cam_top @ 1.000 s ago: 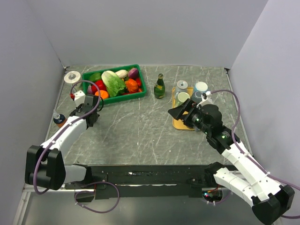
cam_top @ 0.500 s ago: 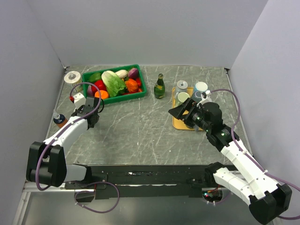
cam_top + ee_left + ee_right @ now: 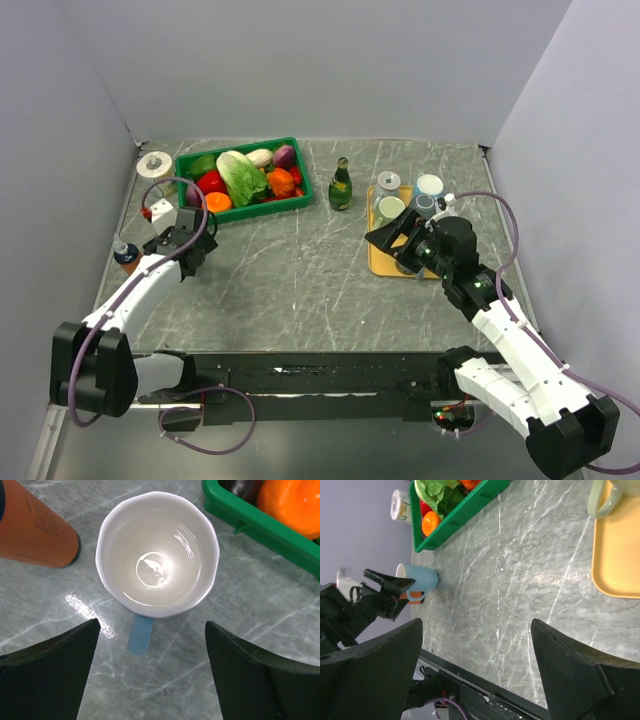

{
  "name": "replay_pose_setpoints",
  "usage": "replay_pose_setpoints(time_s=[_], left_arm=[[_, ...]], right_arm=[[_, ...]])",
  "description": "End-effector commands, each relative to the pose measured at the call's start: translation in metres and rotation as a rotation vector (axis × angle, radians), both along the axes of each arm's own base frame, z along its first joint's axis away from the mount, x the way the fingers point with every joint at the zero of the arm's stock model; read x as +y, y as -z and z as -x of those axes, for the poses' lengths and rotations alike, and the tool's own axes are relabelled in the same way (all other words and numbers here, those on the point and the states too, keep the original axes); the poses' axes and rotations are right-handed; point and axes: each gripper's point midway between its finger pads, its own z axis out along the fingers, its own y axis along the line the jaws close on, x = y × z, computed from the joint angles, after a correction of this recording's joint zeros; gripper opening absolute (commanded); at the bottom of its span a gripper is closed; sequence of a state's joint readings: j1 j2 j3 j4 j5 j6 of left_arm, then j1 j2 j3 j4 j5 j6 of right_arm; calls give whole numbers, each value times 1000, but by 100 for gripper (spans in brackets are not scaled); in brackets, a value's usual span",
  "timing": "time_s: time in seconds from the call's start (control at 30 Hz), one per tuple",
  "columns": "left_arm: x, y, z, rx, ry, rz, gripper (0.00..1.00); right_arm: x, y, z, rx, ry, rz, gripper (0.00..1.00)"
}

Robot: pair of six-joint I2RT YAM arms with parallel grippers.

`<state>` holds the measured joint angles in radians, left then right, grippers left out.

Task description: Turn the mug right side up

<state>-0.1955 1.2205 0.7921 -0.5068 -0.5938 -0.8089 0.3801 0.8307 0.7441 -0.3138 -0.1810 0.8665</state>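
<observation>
The mug (image 3: 157,555) stands upright on the table, its white inside facing the left wrist camera and its blue handle (image 3: 140,634) pointing toward me. My left gripper (image 3: 151,642) hangs above it, open, with both fingers clear of the rim. In the right wrist view the mug (image 3: 417,577) is light blue, with the left gripper's fingers beside it. In the top view the left gripper (image 3: 185,240) mostly hides the mug. My right gripper (image 3: 388,238) is open and empty, raised beside the yellow tray.
An orange bottle (image 3: 35,530) stands close to the mug's left. The green crate (image 3: 243,180) of vegetables lies just behind it. A green bottle (image 3: 340,185) stands mid-table. The yellow tray (image 3: 385,262) carries other mugs (image 3: 390,210). A white roll (image 3: 154,164) sits far left.
My left gripper has opened and let go of the mug, which now stands on its own. The right gripper has drifted slightly right.
</observation>
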Motion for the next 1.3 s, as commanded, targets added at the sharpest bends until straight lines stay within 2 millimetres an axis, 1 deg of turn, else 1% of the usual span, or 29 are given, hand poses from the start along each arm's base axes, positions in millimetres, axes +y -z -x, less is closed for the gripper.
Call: replay_pose_setpoints(time_s=[0.0,0.03,0.07,0.1,0.13,0.17,0.2,0.23,0.27,0.33,0.37,0.43,0.47,0.5,0.53,0.57,0.6,0.63,0.67,0.73,0.77,0.8,0.87,0.9,0.97,1.0,1.13,1.27], left_arm=[[-7,-17,6,-28,24,53,94],[-8,-20,10,-30,31,60,96],[-10,-23,13,-32,43,74,98],[-12,-27,15,-38,55,86,99],[-19,-35,18,-54,96,115,97],[-24,-42,18,-69,134,129,96],[-30,-53,16,-94,184,136,96],[-43,-66,17,-111,310,143,96],[-45,-81,16,-138,346,135,96],[-44,-99,24,-146,410,94,96],[-47,-117,23,-181,446,84,96],[-53,-135,27,-217,530,63,96],[-68,-149,27,-259,615,99,96],[-75,-158,29,-294,672,99,96],[-84,-163,30,-320,721,117,96],[-99,-170,30,-367,797,153,96],[-105,-176,33,-401,832,170,96],[-110,-178,33,-424,856,185,96],[-120,-178,33,-447,904,214,96],[-129,-180,34,-473,939,243,96],[-136,-175,36,-468,975,271,96],[-140,-177,34,-487,988,285,96],[-147,-171,35,-482,1025,318,96],[-156,-172,37,-495,1072,347,96],[-164,-167,38,-495,1117,380,96],[-172,-166,43,-492,1161,418,96],[-185,-160,46,-526,1238,465,96],[-186,-158,48,-554,1253,471,96]], right_arm=[[-8,1,0,-2,24,13,95],[-15,7,0,19,52,44,96],[-20,6,-1,11,62,75,97],[-24,10,-2,29,76,106,98],[-31,8,-4,29,101,136,100],[-42,20,-4,65,133,204,100],[-49,23,-6,75,158,234,100],[-56,24,-8,77,174,262,100],[-64,29,-9,89,203,293,100],[-76,33,-12,96,236,336,100],[-83,37,-15,100,262,364,100],[-91,44,-18,104,278,412,100],[-97,50,-22,117,293,440,100],[-100,55,-23,130,298,465,100],[-103,64,-25,152,292,500,100],[-105,69,-26,161,284,525,100],[-106,74,-28,169,275,548,100],[-108,84,-29,200,257,585,100],[-109,88,-28,214,248,602,100],[-110,96,-30,223,220,637,100],[-111,98,-30,226,219,645,99],[-112,102,-29,228,211,663,99],[-112,107,-33,226,201,672,99],[-113,109,-34,227,192,686,97],[-108,116,-36,241,156,688,95],[-108,117,-38,241,143,694,95],[-105,125,-42,259,108,692,95],[-105,130,-44,274,95,675,95]])
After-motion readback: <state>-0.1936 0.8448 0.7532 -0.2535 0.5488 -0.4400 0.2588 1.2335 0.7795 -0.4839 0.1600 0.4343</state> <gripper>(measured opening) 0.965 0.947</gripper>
